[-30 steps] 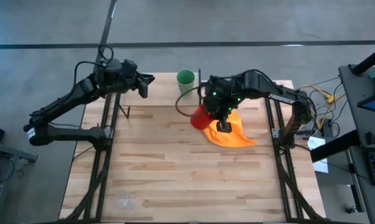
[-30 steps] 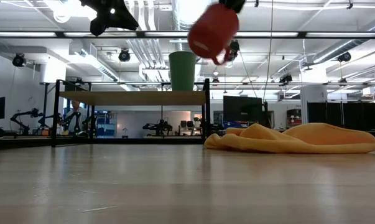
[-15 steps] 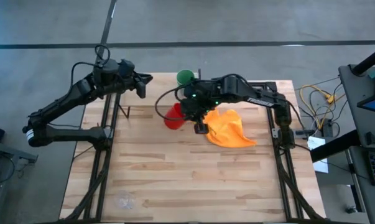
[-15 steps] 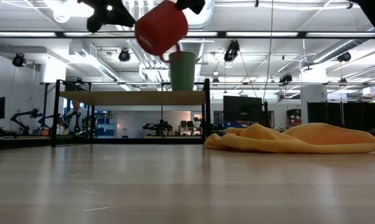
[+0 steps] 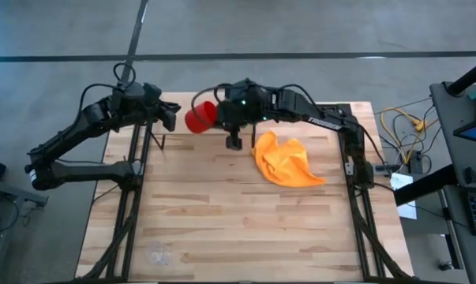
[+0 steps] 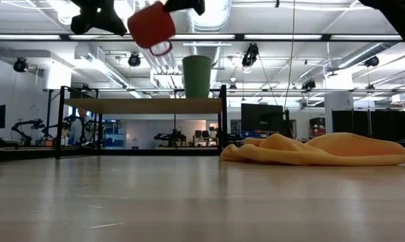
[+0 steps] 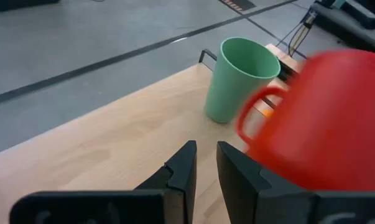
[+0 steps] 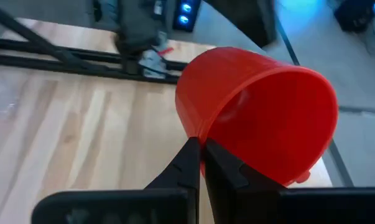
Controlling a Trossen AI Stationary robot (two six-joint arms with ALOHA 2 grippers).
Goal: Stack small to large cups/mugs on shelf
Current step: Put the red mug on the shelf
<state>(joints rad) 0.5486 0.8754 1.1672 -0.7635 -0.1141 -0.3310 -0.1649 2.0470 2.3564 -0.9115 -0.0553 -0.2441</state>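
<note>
My right gripper (image 5: pixel 222 120) is shut on the red mug (image 5: pixel 200 118), held high over the shelf (image 6: pixel 121 105) at the table's far side. The mug lies tilted on its side; it also shows in the low view (image 6: pixel 150 25). The green cup (image 6: pixel 197 76) stands upright on its base on the shelf's right end; the right arm hides it in the high view. My left gripper (image 5: pixel 170 115) hovers slightly open and empty just left of the mug. The clear glass cup (image 5: pixel 159 254) stands at the table's near left. My right gripper holds the red mug by its rim (image 8: pixel 195 134), the wall pinched between the two fingers, one inside the mouth and one outside. The mug is lifted clear above the shelf and tilted on its side, its handle (image 6: pixel 160 48) on the lower side.
The orange cloth (image 5: pixel 289 162) lies crumpled on the table right of the shelf. Thin black posts (image 6: pixel 58 121) frame the shelf. The shelf board left of the green cup (image 7: pixel 112 143) is bare wood.
My right gripper has carried the red mug from above the orange cloth toward the table's left and far edges, past the green cup, to a place over the shelf's middle, a little higher. The mug has stayed tilted in the hold. My left gripper has drawn slightly left.
</note>
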